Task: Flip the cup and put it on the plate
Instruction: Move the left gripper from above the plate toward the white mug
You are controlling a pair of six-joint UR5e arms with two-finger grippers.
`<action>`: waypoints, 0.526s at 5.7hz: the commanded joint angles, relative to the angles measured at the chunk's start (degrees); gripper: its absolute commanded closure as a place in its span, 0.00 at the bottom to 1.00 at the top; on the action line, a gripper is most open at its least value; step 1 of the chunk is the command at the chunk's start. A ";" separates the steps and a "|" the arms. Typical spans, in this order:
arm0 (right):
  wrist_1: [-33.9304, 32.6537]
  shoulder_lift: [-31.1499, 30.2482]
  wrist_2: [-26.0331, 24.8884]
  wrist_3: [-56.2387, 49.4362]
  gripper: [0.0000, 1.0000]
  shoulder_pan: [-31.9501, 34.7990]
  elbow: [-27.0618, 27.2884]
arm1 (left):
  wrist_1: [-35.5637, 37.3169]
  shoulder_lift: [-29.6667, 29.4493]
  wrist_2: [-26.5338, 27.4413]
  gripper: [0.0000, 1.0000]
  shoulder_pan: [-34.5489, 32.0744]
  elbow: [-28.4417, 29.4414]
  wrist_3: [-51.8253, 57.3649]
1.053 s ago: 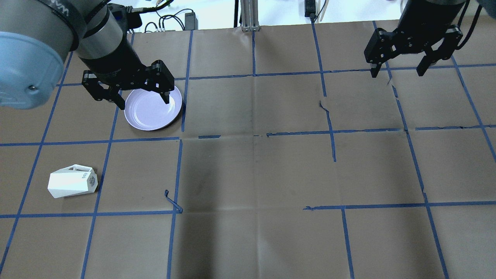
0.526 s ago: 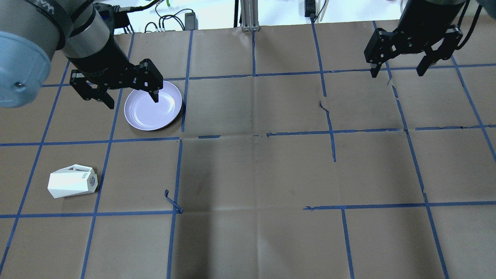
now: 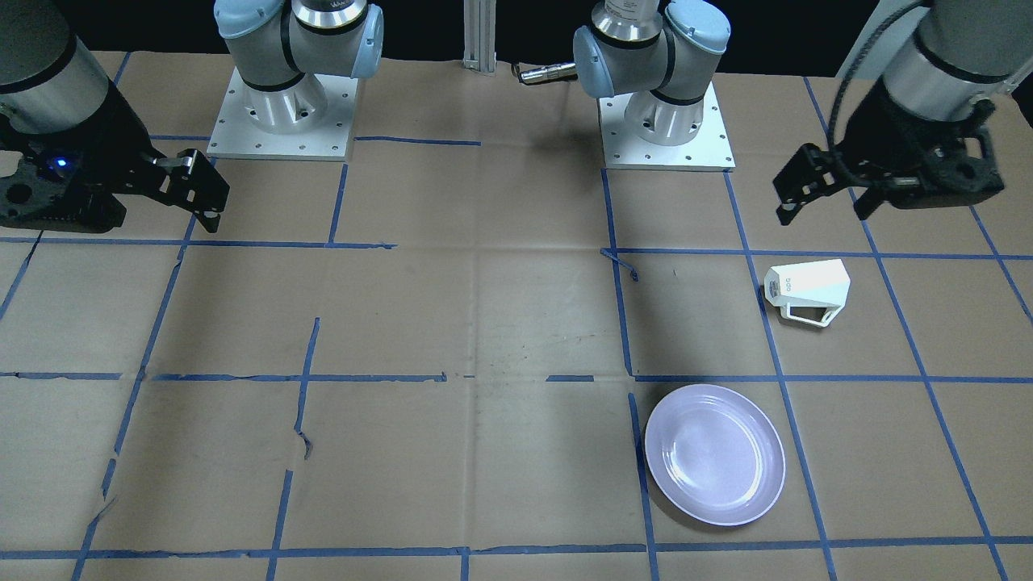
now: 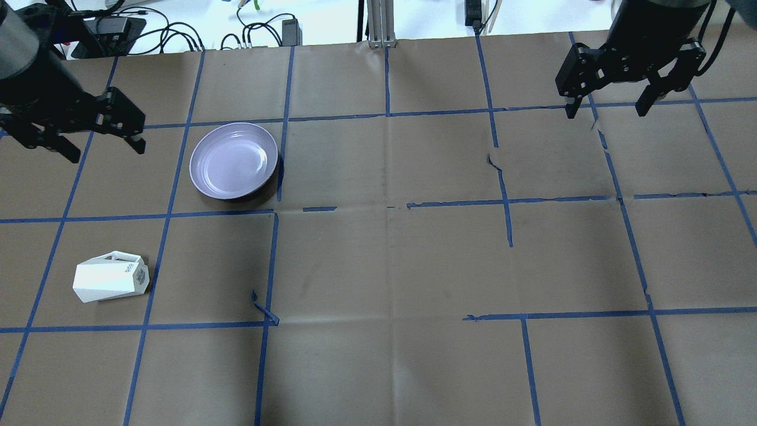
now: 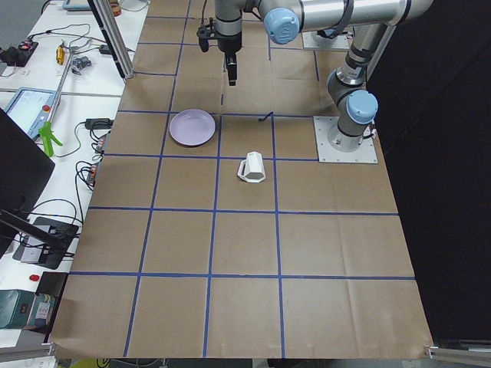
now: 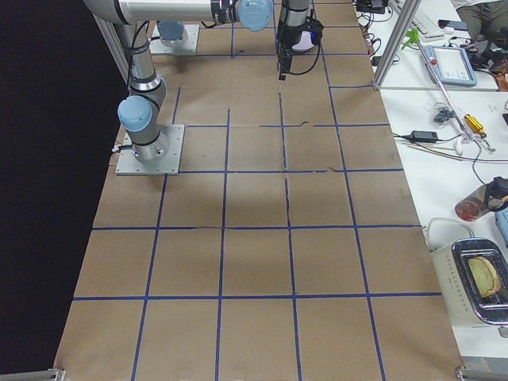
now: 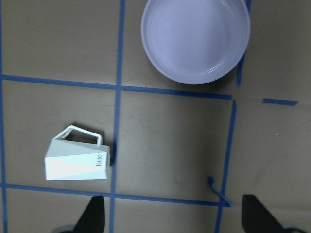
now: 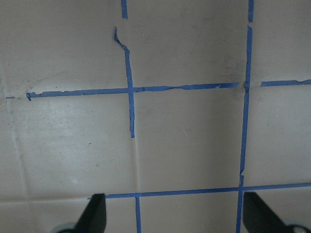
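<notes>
Item: cup (image 4: 110, 277), white, faceted. It lies on its side on the paper-covered table (image 4: 384, 266), well apart from the plate (image 4: 233, 160).
Plate: bare, right way up.
Left gripper (image 4: 106, 152): fingers spread, empty, hovering beside the plate and clear of the cup.
Right gripper (image 4: 605, 112): fingers spread, empty, at the far side.
Progress: apparently none. Grasping, turning upright and placing are all outstanding.
</notes>
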 commanded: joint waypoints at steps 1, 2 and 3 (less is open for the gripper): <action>0.00 0.00 0.00 0.00 0.00 0.00 0.00 | -2.80 0.11 0.14 0.01 15.78 -0.18 21.70; 0.00 0.00 0.00 0.00 0.00 0.00 0.00 | -3.25 0.11 0.06 0.01 22.13 -0.62 30.43; 0.00 0.00 0.00 0.00 0.00 0.00 0.00 | -4.56 0.11 -0.03 0.01 24.19 -0.89 32.70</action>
